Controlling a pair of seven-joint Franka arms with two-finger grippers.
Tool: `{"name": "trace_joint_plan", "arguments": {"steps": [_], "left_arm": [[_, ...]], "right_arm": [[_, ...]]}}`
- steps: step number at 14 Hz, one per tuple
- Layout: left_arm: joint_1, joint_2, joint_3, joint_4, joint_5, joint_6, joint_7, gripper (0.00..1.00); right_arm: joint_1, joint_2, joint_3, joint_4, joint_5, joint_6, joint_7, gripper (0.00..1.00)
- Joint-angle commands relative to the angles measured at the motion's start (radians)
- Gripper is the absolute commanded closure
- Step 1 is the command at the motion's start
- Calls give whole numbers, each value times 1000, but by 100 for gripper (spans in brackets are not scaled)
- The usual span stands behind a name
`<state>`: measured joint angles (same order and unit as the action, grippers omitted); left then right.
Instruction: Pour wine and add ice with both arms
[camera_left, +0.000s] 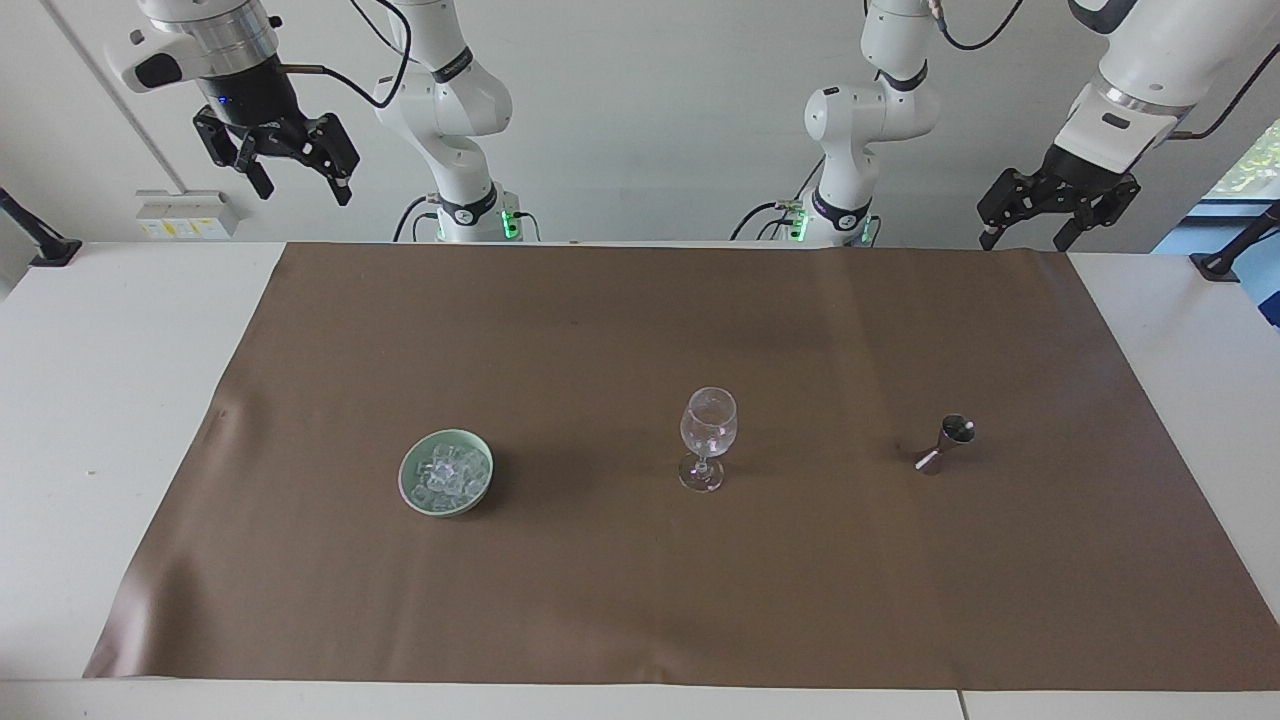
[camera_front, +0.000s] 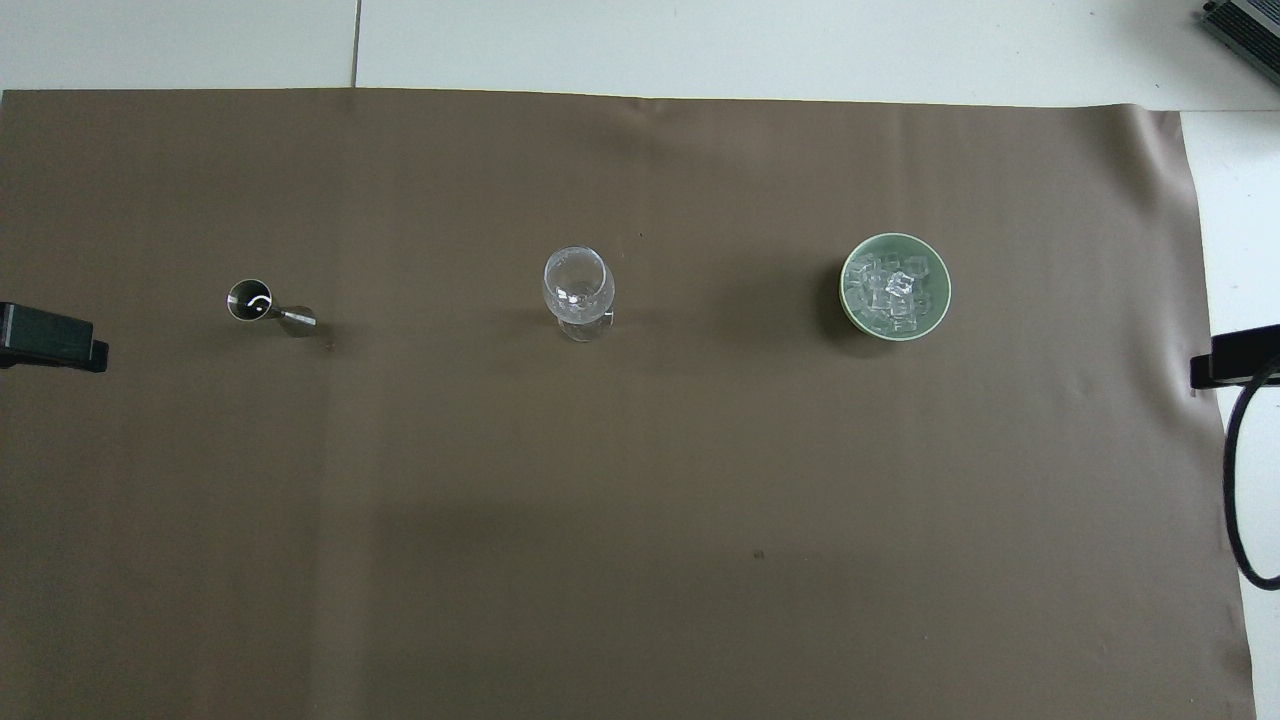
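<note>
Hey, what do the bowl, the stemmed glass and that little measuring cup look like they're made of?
Bowl: likely glazed ceramic, opaque pale green with a soft sheen. Stemmed glass: clear glass, the brown cloth shows through it. Measuring cup: probably metal, dark with bright glints.

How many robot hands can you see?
2. The right gripper hangs in the air, raised over the right arm's end of the table. The left gripper hangs raised over the left arm's end. Both are open and hold nothing.
</note>
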<state>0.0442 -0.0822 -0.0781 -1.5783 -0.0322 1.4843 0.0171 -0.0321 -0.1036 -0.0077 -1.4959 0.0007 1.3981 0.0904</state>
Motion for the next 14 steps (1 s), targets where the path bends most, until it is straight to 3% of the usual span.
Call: {"name": "trace_joint_plan", "arguments": {"steps": [1, 14], "left_arm": [[-17, -21, 15, -19, -5, -1, 11, 0], [-6, -28, 18, -20, -18, -49, -9, 0]], "right_arm": [[-2, -18, -6, -23, 21, 21, 5, 0], [-2, -18, -6, -23, 21, 21, 5, 0]]}}
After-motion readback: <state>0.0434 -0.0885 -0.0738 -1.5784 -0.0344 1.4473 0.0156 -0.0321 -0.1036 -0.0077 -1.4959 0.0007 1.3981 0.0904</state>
